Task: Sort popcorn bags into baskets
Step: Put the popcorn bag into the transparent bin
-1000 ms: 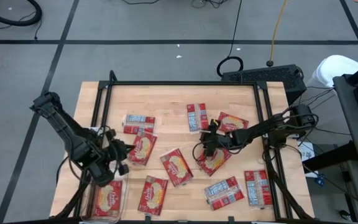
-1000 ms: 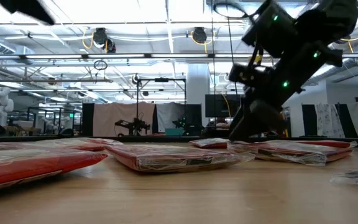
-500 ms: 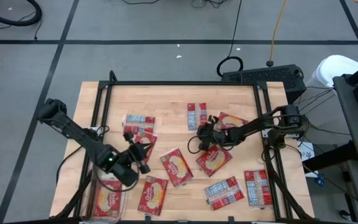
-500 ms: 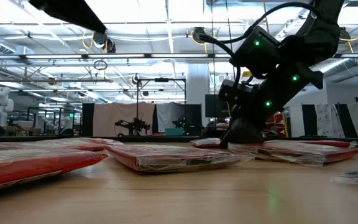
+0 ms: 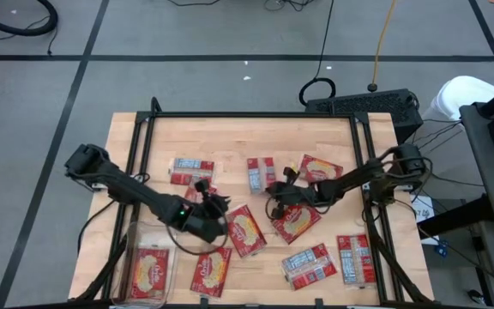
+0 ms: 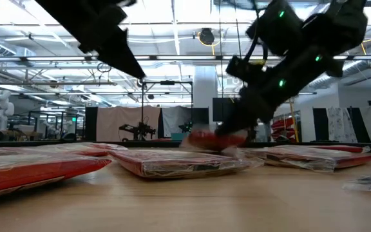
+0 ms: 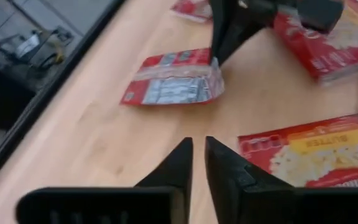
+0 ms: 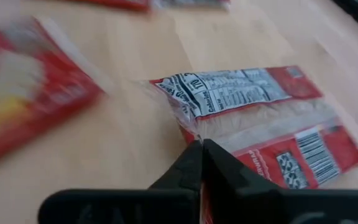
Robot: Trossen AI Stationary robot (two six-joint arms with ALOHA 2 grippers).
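- At the table's (image 5: pixel 127 137) front left corner we see the clear plastic basket (image 5: pixel 148 270), with one popcorn bag (image 5: pixel 150 272) lying flat inside it, popcorn picture up.
- Just beside the basket, near the front edge, lies another bag (image 5: pixel 212 268); the others are spread over the middle and the right side, some label side up.
- The left gripper (image 5: pixel 215 209) hangs left of the table's centre, above bare wood between bags. In its wrist view the fingers (image 7: pixel 180 167) stand almost together with a thin gap and nothing between them.
- The right gripper (image 5: pixel 272 192) is near the table's centre, fingers pinched together on the edge of the label-side-up popcorn bag (image 5: pixel 259 173).
- We judge the step in hand to be the pick-up of this bag by the right arm; most bags are not yet sorted.
- Next, we think, the bag must be lifted clear and handed over to the left arm.
- A grip on the wrapper's edge alone could slip.
- The right wrist view shows the pinch on the crumpled wrapper (image 8: pixel 241 106), which the high view does not resolve.
- The low view shows that bag's end (image 6: pixel 211 139) raised off the surface; the basket does not appear there.
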